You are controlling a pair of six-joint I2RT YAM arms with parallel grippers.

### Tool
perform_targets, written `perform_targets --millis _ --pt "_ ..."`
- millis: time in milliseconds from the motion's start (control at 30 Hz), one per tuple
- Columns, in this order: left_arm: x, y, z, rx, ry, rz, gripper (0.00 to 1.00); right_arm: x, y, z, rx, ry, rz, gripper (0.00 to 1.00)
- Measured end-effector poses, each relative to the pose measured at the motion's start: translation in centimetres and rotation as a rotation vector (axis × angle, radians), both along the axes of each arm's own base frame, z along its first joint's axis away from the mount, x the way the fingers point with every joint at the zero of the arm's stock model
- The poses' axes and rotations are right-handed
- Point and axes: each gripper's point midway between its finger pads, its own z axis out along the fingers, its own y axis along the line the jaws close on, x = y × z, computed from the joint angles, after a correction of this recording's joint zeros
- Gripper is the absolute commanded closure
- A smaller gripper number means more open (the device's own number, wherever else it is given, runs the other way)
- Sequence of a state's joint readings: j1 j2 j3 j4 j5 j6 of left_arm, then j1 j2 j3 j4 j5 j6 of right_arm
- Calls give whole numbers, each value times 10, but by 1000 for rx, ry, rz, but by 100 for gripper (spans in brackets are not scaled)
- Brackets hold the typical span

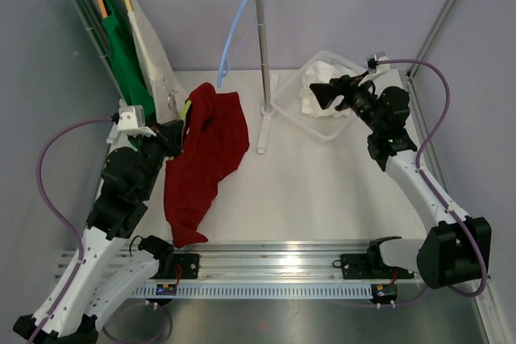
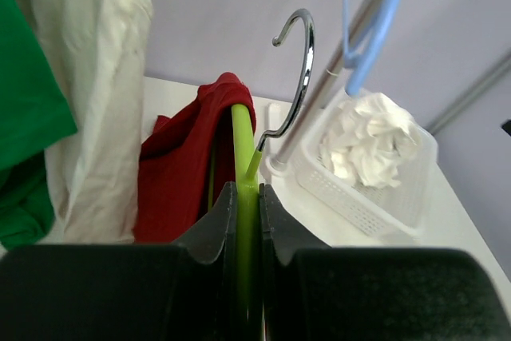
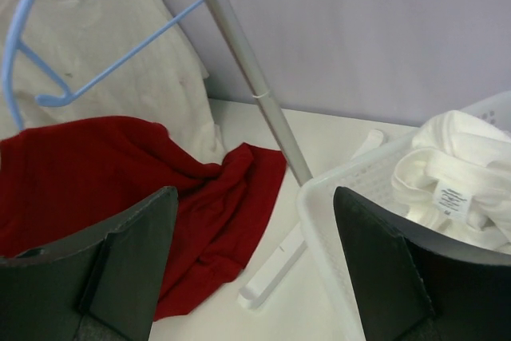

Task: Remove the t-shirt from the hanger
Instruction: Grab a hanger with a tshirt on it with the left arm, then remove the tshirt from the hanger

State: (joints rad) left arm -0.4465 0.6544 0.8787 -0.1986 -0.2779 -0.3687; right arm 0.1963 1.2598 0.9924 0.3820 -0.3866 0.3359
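Left claw (image 2: 247, 194) is clamped hard on the lime-green hanger (image 2: 242, 137), a finger pressed on either side of its arm. The silver hook (image 2: 303, 53) curls up just past the fingertips. The red t-shirt (image 1: 205, 155) is bunched over the hanger's far end, straight ahead of that claw. In the top view it spills off to the claw's right and trails down across the counter (image 1: 322, 191) towards the arm's base. So the shirt is not off the hanger yet.

To the left of this claw, a green shirt (image 2: 24, 109) and a cream shirt (image 2: 96, 77) hang side by side.

Over on the other side, the right claw (image 3: 255, 194) is spread wide apart with nothing between its fingers. It is held up off the counter, over the white basket (image 3: 335, 221). The basket's rim shows just under its right finger. A crumpled white cloth (image 3: 451, 165) sits in the basket, ahead and to the right of the claw. Ahead and to the left stands the rack pole (image 3: 239, 61), with a blue hanger (image 3: 24, 45) dangling beside it. The red fabric lies on the counter beyond the left finger, well apart from this claw.
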Motion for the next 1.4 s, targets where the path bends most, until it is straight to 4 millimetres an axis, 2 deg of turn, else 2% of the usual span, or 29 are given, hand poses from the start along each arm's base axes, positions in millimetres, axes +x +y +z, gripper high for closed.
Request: perform_targets --millis 267,400,533,600,700,800,967,1067,1267,1400 --pt "-39 -7 -23 -52 -70 -128 100 -36 15 13 40 -50 137 14" --pt "-42 -18 -46 -64 -77 -190 100 -50 29 7 40 -57 205 14" --pt "-43 -32 -71 -62 -45 -259 100 -66 52 -2 15 -67 286 14" --pt "-46 -38 -77 -66 -45 -297 100 -74 63 -11 -9 -77 324 14" --pt "-51 -42 -77 -73 -74 -334 100 -78 75 -26 -41 -81 359 16" --pt "-54 -44 -69 -85 -123 -349 100 -69 79 -41 -61 -90 361 16" --pt "-55 -52 -73 -83 -182 -398 100 -58 90 -92 -97 -42 381 17" --pt "-57 -59 -81 -71 -183 -441 100 -58 101 -110 -113 -16 412 18" --pt "-58 -70 -81 -54 -197 -503 100 -72 121 -103 -124 -76 469 16" --pt "-61 -73 -77 -54 -216 -527 100 -74 124 -103 -132 -86 472 15"
